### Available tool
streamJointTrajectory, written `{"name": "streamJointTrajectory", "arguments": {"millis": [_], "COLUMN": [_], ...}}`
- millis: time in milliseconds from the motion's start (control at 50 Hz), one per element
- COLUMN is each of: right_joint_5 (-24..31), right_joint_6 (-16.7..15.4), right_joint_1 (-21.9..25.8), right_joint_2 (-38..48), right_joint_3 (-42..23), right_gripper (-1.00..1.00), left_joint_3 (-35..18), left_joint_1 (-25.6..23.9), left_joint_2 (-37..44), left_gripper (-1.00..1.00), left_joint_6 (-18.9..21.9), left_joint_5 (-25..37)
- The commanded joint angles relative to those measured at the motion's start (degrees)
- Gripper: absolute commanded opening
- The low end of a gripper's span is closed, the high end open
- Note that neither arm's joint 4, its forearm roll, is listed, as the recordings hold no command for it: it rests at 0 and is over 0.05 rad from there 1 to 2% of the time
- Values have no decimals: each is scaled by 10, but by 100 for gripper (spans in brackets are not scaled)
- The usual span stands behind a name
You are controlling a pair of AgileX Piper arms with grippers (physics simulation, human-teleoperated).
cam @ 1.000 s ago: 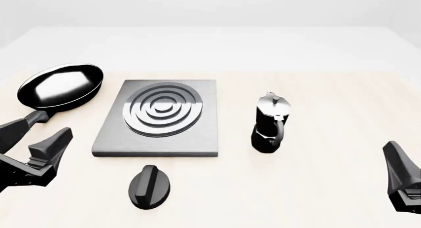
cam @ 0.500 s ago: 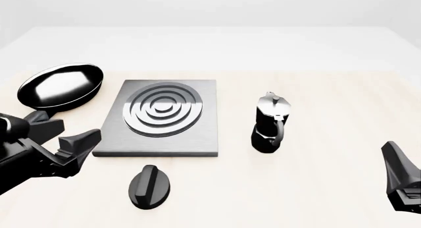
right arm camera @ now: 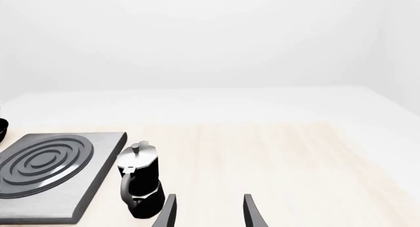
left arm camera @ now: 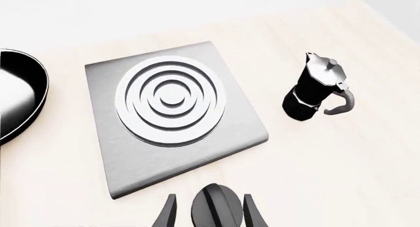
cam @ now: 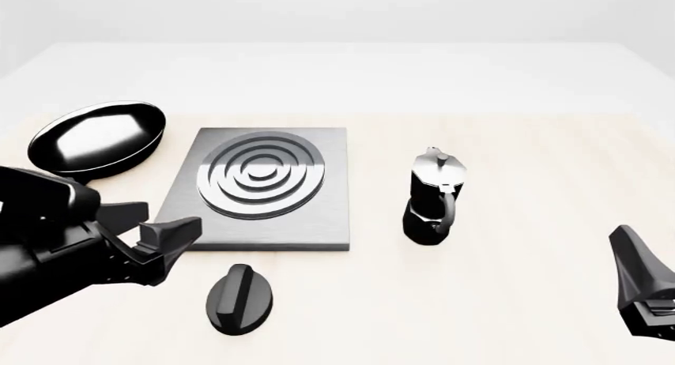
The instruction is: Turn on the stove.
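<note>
The stove (cam: 258,187) is a flat grey metal slab with raised silver rings, lying left of the table's middle. It also shows in the left wrist view (left arm camera: 170,114) and the right wrist view (right arm camera: 46,173). Its black ridged knob (cam: 239,299) lies on the table in front of it. My left gripper (cam: 158,223) is open and empty, left of the knob and above it. In the left wrist view the knob (left arm camera: 215,212) shows between the open fingers of the left gripper (left arm camera: 210,197). My right gripper (cam: 636,270) is open and empty at the right edge, and it also shows in the right wrist view (right arm camera: 210,197).
A black frying pan (cam: 97,137) lies left of the stove, its handle partly hidden by my left arm. A black-and-silver moka pot (cam: 432,197) stands upright right of the stove, and it also shows in the right wrist view (right arm camera: 141,180).
My left gripper has moved right, from the left edge toward the knob. The right gripper has barely moved. The objects have not moved.
</note>
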Motion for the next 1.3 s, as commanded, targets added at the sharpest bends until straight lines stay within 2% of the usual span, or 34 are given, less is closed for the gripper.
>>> {"name": "streamJointTrajectory", "arguments": {"millis": [20, 560, 940, 1300], "right_joint_5": [3, 4, -5, -7], "right_joint_6": [3, 24, 40, 50], "right_joint_1": [1, 6, 12, 14], "right_joint_2": [-4, -5, 5, 6], "right_joint_3": [0, 0, 0, 0], "right_gripper": [100, 100, 100, 100], "left_joint_3": [12, 37, 43, 33], "left_joint_1": [-20, -23, -21, -28], "left_joint_2": [45, 129, 207, 260], "left_gripper": [100, 100, 100, 100], "left_joint_6": [-26, -55, -51, -60], "left_joint_5": [-28, -102, -164, -194]}}
